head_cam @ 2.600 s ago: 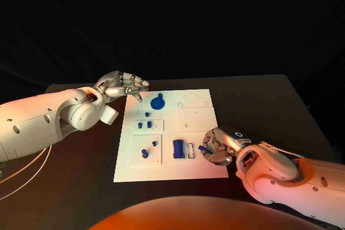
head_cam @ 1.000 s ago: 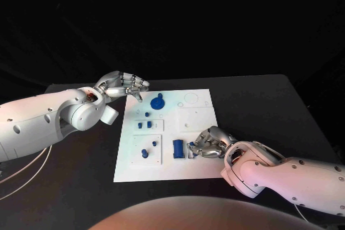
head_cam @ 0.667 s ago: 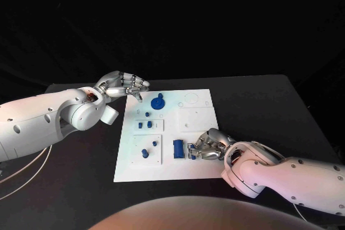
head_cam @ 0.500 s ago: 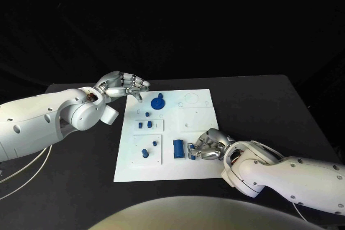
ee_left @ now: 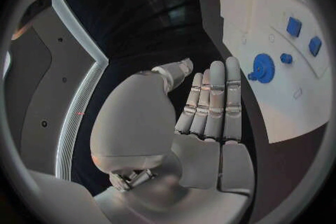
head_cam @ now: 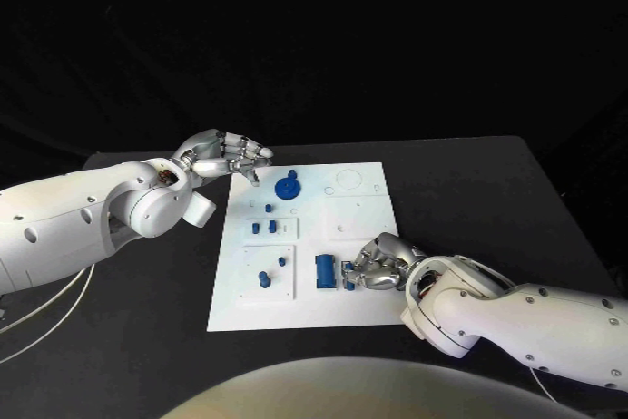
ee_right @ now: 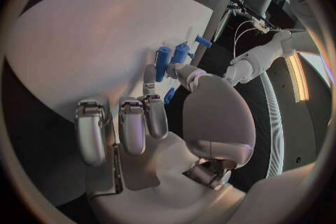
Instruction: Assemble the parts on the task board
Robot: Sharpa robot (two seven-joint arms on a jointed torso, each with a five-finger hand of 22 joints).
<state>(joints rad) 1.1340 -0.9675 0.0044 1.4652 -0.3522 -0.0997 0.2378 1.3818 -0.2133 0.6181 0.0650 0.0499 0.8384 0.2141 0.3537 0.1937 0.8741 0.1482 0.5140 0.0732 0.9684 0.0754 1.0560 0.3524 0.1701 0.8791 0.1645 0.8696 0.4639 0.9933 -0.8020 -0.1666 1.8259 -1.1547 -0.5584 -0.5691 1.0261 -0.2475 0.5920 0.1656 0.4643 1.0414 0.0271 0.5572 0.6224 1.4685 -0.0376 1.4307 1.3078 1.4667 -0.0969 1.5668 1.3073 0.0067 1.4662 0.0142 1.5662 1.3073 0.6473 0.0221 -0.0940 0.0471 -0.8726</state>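
The right hand (head_cam: pixel 376 265) pinches a small blue part (head_cam: pixel 348 276) on the task board (head_cam: pixel 314 310); the left hand (head_cam: pixel 222 156) hovers, fingers (ee_left: pixel 213 98) released.

Right hand (head_cam: pixel 375 266) now over board (head_cam: pixel 360 315), perhaps lower.

The right hand (head_cam: pixel 377 267) is covering the task board (head_cam: pixel 314 306) where a small blue part (head_cam: pixel 349 278) is peeking out beneath its fingers (head_cam: pixel 363 258); whether they are gripping it is unclear. The holes near the board's far corner are too small to make out.
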